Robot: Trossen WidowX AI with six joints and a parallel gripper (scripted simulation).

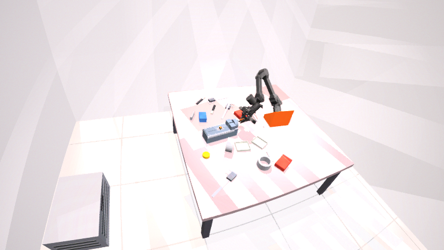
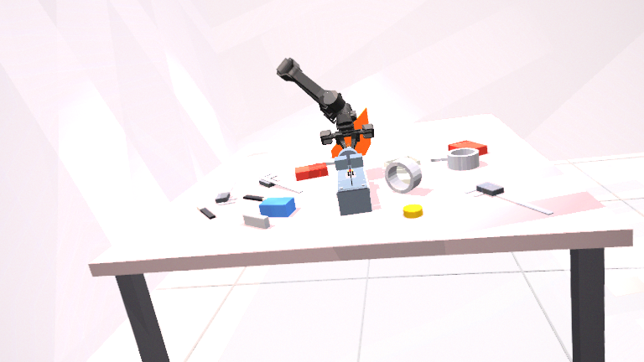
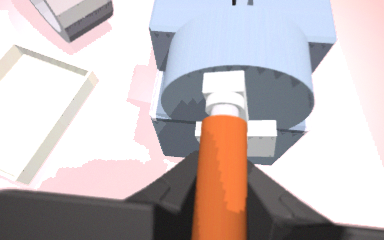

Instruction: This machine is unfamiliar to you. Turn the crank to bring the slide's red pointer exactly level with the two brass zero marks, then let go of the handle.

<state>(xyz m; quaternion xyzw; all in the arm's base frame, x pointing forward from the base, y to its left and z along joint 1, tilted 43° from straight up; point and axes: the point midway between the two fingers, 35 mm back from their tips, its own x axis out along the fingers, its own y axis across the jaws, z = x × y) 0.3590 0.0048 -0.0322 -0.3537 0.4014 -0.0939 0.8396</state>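
Note:
The blue-grey machine (image 1: 219, 134) (image 2: 353, 200) (image 3: 200, 45) stands on the table, its round drum end towards the arm. A white crank arm (image 3: 223, 81) at the drum face carries the orange handle (image 3: 224, 137). My gripper (image 1: 241, 120) (image 2: 349, 145) (image 3: 216, 162) is shut on this handle, a dark finger on each side. The slide's small marker (image 1: 220, 128) (image 2: 350, 173) shows about midway along the machine's top. The red pointer and brass zero marks are too small to tell apart, so their alignment cannot be judged.
An orange panel (image 1: 278, 118) stands near the arm base. Beside the machine are a red block (image 1: 238, 113) (image 2: 311, 172), a blue block (image 1: 202, 116) (image 2: 277, 207), a grey ring (image 2: 390, 177), shallow trays (image 1: 242, 150) (image 3: 55, 131) and a yellow disc (image 1: 206, 154) (image 2: 412, 211).

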